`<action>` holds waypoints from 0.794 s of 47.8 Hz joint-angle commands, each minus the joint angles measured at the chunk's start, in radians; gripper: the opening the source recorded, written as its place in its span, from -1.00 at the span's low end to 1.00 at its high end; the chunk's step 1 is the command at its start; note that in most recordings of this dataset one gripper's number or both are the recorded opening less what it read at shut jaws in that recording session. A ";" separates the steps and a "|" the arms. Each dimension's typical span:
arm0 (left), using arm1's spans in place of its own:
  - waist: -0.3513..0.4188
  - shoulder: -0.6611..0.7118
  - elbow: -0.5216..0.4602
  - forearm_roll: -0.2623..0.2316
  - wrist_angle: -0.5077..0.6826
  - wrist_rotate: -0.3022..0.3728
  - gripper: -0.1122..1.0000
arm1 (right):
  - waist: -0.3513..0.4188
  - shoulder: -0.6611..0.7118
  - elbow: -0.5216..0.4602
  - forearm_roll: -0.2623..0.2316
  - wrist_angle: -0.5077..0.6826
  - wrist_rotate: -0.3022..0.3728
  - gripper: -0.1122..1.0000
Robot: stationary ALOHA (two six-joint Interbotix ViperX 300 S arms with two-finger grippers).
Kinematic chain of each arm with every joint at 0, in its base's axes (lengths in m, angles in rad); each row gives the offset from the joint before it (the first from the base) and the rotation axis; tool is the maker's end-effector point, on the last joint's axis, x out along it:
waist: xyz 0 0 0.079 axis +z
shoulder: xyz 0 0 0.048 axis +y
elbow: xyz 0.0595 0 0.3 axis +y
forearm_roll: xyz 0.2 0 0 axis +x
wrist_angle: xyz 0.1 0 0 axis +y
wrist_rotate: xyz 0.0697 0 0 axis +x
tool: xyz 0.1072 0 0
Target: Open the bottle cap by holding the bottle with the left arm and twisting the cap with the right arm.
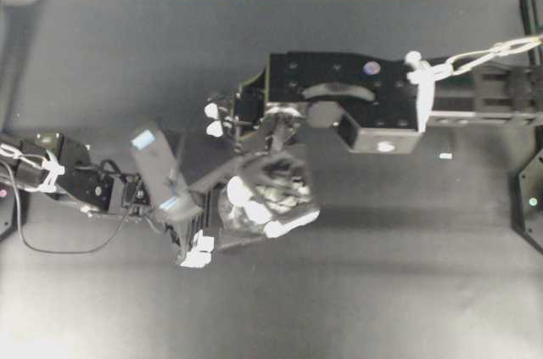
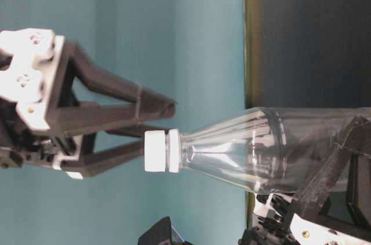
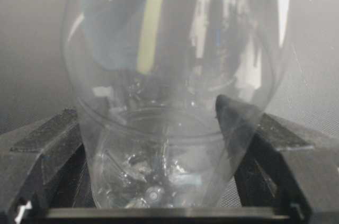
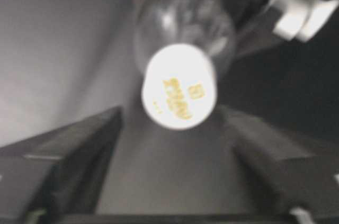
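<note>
1. A dark grey table [image 1: 127, 53] fills the overhead view, with a teal wall band along the top edge of the frame; the same teal fills the left of the table-level view.
2. The bottle [image 2: 272, 149] stands on the table near the centre of the overhead view, just below the middle. In the table-level view it appears roughly horizontal, its neck pointing to the left of the frame and tilted slightly.
3. The left arm [image 1: 76, 185] enters from the left edge of the overhead view. Its gripper [image 1: 246, 210] is clamped around the bottle's round body; in the left wrist view the clear body [image 3: 169, 102] fills the frame, with a black finger [image 3: 47, 144] pressed against each side.
4. The bottle cap [image 2: 155, 151] is white and sits on the neck, at centre left of the table-level view. In the right wrist view it faces the camera at upper centre [image 4: 179, 86], with yellow print on its top.
5. The right arm [image 1: 356, 100] enters from the right edge of the overhead view, across the upper middle.
6. The right gripper [image 2: 145, 126] is spread wide: its two black fingers lie apart on either side of the cap, their tips just reaching it, and no contact shows.
</note>
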 commanded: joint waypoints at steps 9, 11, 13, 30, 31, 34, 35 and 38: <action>-0.005 -0.002 -0.002 0.003 0.011 -0.005 0.68 | 0.072 -0.075 0.000 -0.026 -0.041 0.135 0.72; -0.005 -0.002 -0.002 0.002 0.015 -0.005 0.68 | 0.074 -0.091 0.000 -0.026 -0.038 0.158 0.71; -0.006 -0.003 -0.002 0.003 0.017 -0.005 0.68 | 0.077 -0.104 -0.006 -0.026 -0.040 0.201 0.72; -0.006 -0.002 -0.002 0.002 0.017 -0.009 0.68 | 0.074 -0.063 -0.149 -0.029 -0.018 0.910 0.72; -0.006 -0.003 -0.002 0.003 0.017 -0.009 0.68 | 0.074 -0.057 -0.153 -0.031 -0.012 0.950 0.71; -0.006 -0.002 -0.002 0.003 0.017 -0.009 0.68 | 0.075 -0.035 -0.167 -0.029 0.015 1.078 0.71; -0.006 -0.003 -0.002 0.003 0.017 -0.009 0.68 | 0.075 -0.031 -0.170 -0.031 0.025 1.111 0.71; -0.006 -0.003 -0.002 0.003 0.017 -0.011 0.68 | 0.078 -0.017 -0.172 -0.028 0.051 1.204 0.71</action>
